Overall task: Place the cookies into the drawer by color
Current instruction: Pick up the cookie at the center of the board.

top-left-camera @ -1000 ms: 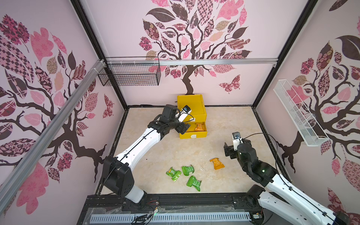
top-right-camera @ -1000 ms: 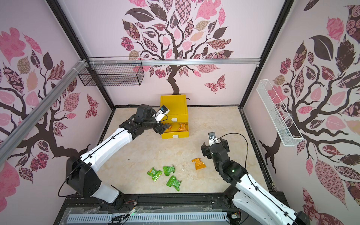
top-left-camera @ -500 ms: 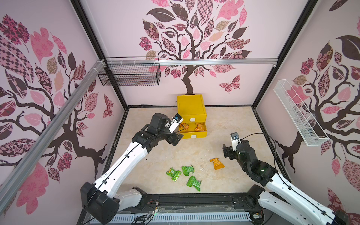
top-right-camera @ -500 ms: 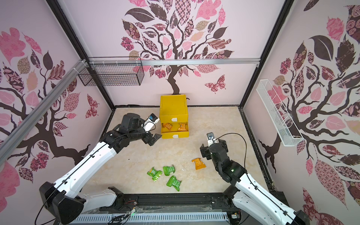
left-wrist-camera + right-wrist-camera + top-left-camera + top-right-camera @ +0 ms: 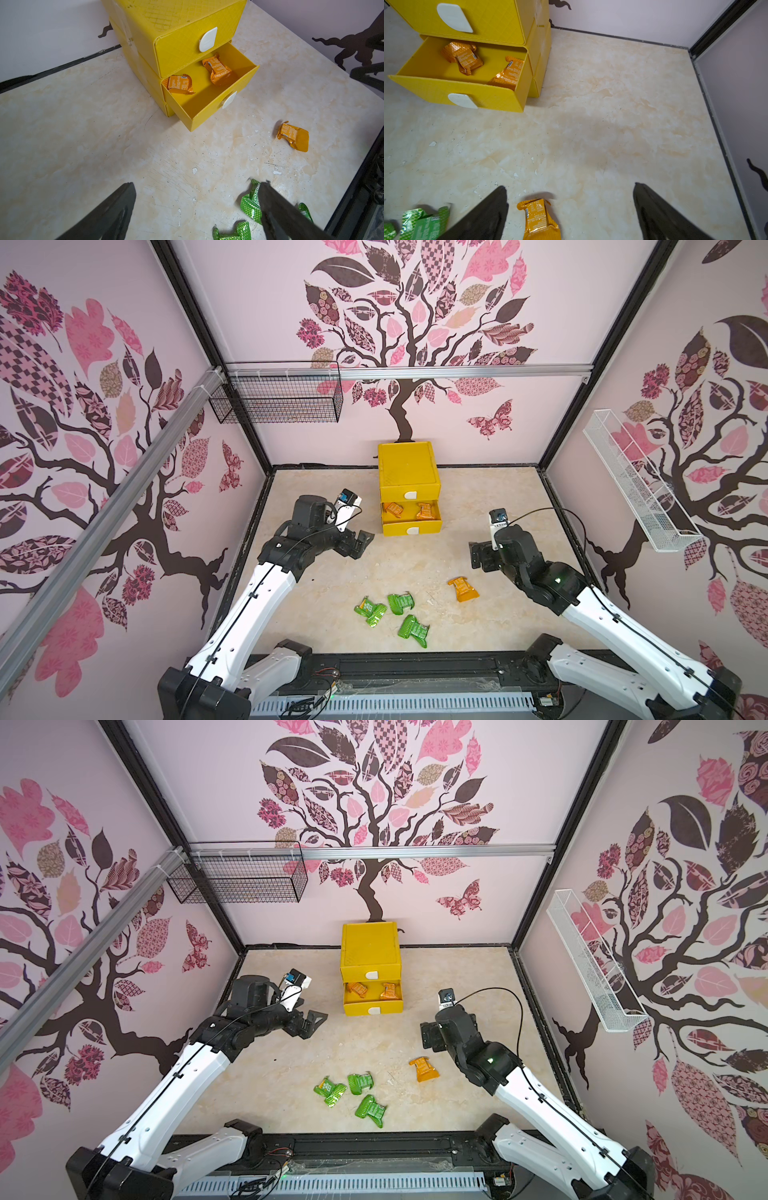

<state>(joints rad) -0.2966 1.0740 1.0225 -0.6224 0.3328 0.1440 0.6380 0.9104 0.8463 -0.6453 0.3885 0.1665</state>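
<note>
In both top views the yellow drawer chest (image 5: 409, 472) stands at centre against the back wall. Its middle drawer (image 5: 395, 528) is pulled out with two orange cookies (image 5: 357, 989) inside, probably left open for the third. That loose orange cookie (image 5: 462, 588) lies on the floor right of centre, and three green cookies (image 5: 401, 601) cluster at lower centre. No black ones show.

The left gripper (image 5: 359, 543) hovers left of the chest on a low, bent arm, jaws spread and empty. The right gripper (image 5: 478, 556) hangs just up-right of the loose orange cookie.

In the left wrist view, wide empty jaws point at bare floor between chest and green cookies.

In the right wrist view, the spread fingers (image 5: 483, 216) straddle the loose orange cookie without gripping it, seemingly lined up for pickup.
</note>
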